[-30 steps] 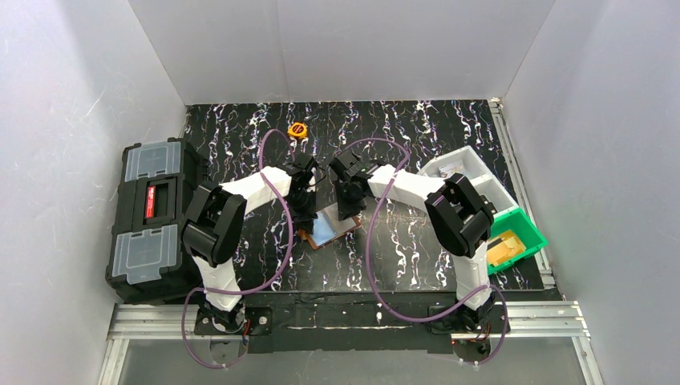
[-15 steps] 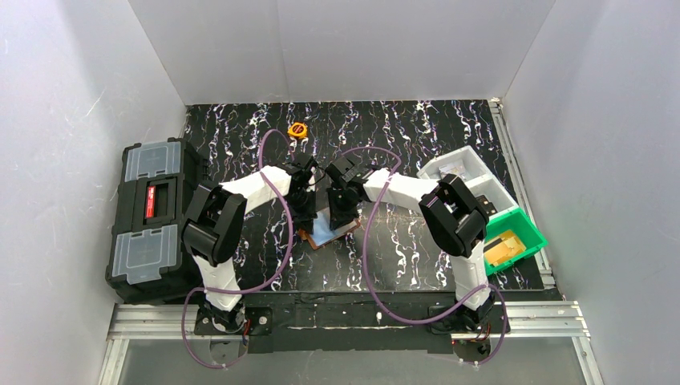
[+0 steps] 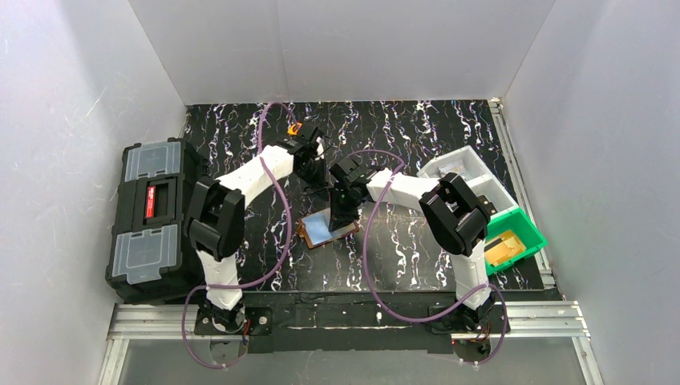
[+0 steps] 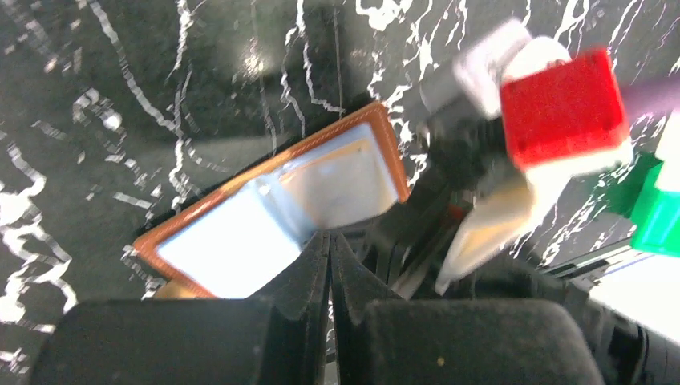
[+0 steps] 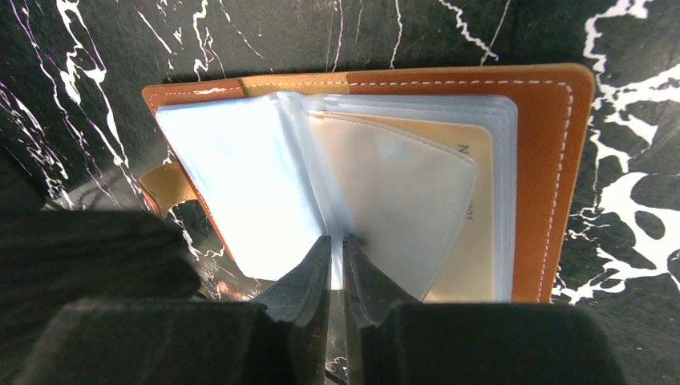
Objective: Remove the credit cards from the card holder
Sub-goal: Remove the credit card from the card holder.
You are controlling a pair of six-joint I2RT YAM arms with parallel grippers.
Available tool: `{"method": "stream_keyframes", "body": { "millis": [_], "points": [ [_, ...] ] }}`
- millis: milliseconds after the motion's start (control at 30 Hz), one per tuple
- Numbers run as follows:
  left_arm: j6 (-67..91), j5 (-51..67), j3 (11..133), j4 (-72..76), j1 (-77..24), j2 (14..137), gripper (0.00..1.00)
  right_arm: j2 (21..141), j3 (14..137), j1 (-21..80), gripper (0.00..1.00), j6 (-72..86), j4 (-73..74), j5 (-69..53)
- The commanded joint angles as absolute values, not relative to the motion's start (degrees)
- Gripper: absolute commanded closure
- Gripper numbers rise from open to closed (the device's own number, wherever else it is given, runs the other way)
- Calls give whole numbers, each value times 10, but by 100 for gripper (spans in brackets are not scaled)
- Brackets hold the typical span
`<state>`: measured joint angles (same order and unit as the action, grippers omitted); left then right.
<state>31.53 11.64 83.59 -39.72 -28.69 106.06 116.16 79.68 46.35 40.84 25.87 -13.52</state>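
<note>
The brown card holder [image 3: 325, 233] lies open on the black marbled table, its clear pockets fanned [image 5: 265, 184]. A tan credit card [image 5: 477, 200] sits inside a right-hand pocket; any other credit cards are hidden by glare. My right gripper [image 5: 337, 241] stands over the holder's near edge, its jaws nearly together on a pale upright pocket leaf at the fold; from above, the right gripper [image 3: 341, 218] covers the holder's right half. My left gripper [image 4: 329, 237] is shut with nothing in it, raised behind the card holder [image 4: 273, 208]. From above, the left gripper [image 3: 317, 178] is clear of it.
A black toolbox [image 3: 152, 216] with grey lids fills the left edge. A white tray [image 3: 469, 172] and a green bin [image 3: 513, 241] stand at the right. A small orange round object [image 3: 293, 127] lies at the back, partly behind the left arm.
The left arm lifted off the card holder and swung back toward the far side. The right gripper moved slightly left over the holder and its jaws narrowed.
</note>
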Motion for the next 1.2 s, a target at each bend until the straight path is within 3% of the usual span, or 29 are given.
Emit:
{"method": "stream_keyframes", "body": {
  "millis": [0,500,800,1167],
  "points": [
    [351,163,837,-385,-283,1122,100,1184,775,459,84,414,263,-120],
    [356,101,771,-363,-281,1136,100,1180,770,450,85,423,255,-126],
    [340,89,757,-367,-279,1155,100,1086,773,414,59,388,274,-145],
    [337,98,752,-359,-279,1161,100,1062,743,373,56,354,266,-198]
  ]
}}
